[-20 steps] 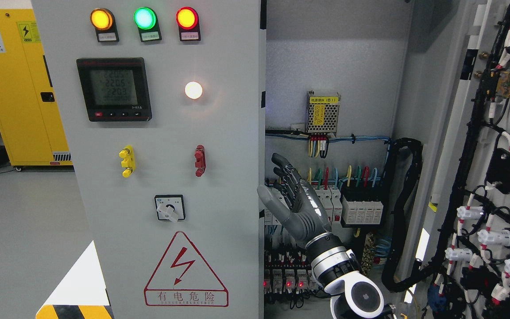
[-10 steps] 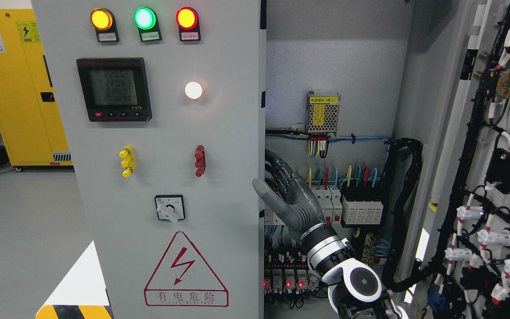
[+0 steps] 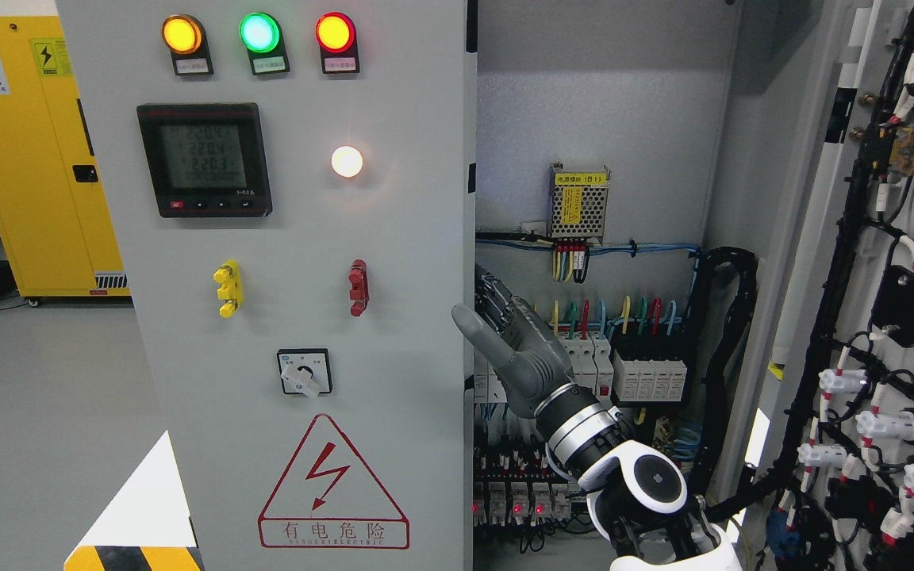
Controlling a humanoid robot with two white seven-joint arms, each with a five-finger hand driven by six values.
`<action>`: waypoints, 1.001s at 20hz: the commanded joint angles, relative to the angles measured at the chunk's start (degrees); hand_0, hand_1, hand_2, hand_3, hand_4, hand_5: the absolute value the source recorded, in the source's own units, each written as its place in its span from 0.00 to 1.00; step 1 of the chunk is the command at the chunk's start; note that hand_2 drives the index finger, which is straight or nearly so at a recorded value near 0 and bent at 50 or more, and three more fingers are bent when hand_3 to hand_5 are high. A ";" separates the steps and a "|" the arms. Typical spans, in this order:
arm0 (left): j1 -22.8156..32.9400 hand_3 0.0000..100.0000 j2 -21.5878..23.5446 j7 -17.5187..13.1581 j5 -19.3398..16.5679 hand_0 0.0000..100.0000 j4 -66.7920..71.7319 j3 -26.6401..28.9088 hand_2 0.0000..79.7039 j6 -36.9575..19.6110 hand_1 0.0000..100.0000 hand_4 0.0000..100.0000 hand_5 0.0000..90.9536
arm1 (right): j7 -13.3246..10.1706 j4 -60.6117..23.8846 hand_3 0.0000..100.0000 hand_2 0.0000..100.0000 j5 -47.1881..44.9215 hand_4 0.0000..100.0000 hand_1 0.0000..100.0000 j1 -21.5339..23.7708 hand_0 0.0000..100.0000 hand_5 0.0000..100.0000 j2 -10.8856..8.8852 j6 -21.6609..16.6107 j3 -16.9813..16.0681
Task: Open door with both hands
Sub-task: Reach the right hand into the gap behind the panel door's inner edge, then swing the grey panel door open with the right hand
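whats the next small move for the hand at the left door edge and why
Probably hook the fingers a bit further behind the left door edge and start pulling it outward. The right hand sits right at that edge, fingers partly hidden behind it, thumb in front, while the right door already stands open.

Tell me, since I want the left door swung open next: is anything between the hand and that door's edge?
Nothing visible. The right hand is already at the free edge of the left door, thumb in front, fingers behind it.
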 commanded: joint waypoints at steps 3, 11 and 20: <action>-0.05 0.00 -0.16 0.03 0.00 0.12 -0.09 0.01 0.00 0.04 0.56 0.00 0.00 | 2.41 4.42 0.00 0.04 -1.39 0.00 0.50 -1.35 0.00 0.00 -0.27 0.44 -1.15; -0.49 0.00 -0.16 0.03 0.00 0.12 -0.01 0.01 0.00 0.04 0.56 0.00 0.00 | 2.49 4.51 0.00 0.04 -6.31 0.00 0.50 -2.31 0.00 0.00 -0.36 4.93 -2.38; -0.57 0.00 -0.16 0.03 0.00 0.12 -0.09 0.01 0.00 0.04 0.56 0.00 0.00 | 2.58 4.60 0.00 0.04 -6.57 0.00 0.50 -3.11 0.00 0.00 -0.36 4.93 -2.29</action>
